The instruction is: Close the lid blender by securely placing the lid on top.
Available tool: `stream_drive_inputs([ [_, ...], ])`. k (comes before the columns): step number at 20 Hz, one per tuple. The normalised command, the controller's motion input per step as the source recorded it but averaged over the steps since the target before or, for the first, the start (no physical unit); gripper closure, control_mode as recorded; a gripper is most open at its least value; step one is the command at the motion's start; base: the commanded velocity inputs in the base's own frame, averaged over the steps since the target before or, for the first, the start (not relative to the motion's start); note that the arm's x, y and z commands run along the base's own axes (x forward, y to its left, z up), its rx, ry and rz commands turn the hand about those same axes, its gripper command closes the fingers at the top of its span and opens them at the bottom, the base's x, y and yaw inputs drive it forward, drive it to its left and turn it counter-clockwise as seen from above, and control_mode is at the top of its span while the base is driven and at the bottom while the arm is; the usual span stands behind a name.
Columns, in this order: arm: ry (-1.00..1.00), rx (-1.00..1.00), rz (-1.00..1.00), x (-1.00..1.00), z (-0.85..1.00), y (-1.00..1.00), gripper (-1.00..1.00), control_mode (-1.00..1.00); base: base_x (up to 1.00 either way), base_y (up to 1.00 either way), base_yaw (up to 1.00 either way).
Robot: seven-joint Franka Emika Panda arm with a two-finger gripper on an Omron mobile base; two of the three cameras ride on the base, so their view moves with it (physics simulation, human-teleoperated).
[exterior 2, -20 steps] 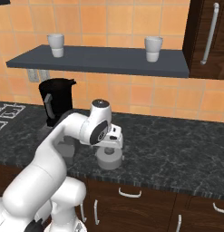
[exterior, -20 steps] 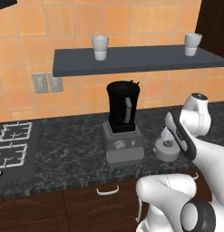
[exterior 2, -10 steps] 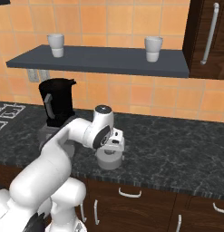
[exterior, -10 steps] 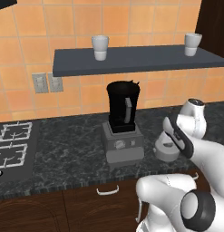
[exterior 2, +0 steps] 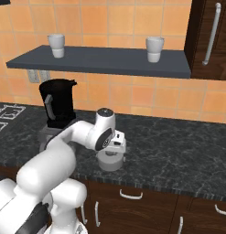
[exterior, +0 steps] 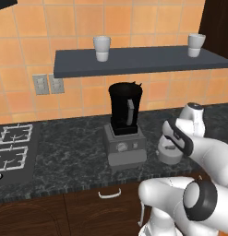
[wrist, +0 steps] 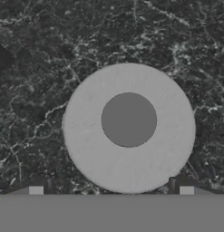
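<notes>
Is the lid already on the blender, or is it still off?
Off. The lid lies flat on the dark counter right of the blender, whose jar top is uncovered. The pincer hovers above the lid.

The blender is seen at the left of the dark stone counter, its black jar uncovered. The lid is rested on the counter to its right, well apart. The gripper is held directly above the lid; its jaws can be made out. Two white cups are set on the grey shelf.
</notes>
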Motion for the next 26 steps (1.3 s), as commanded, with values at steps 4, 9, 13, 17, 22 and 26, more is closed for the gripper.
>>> stream_drive_inputs([
  [4,0.00,0.00,0.00,0.17,-0.11,-0.01,-1.00,-1.00,0.00,0.00,0.00],
  [9,0.00,0.00,0.00,0.16,-0.12,-0.03,-1.00,-1.00,0.00,0.00,0.00],
  [13,0.00,0.00,0.00,0.16,-0.15,-0.08,-1.00,-1.00,0.00,0.00,0.00],
  [17,0.00,0.00,0.00,0.14,-0.18,-0.10,-1.00,-1.00,0.00,0.00,0.00],
  [22,0.00,0.00,0.00,0.13,-0.19,-0.07,-1.00,-1.00,0.00,0.00,0.00],
  [26,0.00,0.00,0.00,0.09,-0.23,-0.03,1.00,-1.00,0.00,0.00,0.00],
])
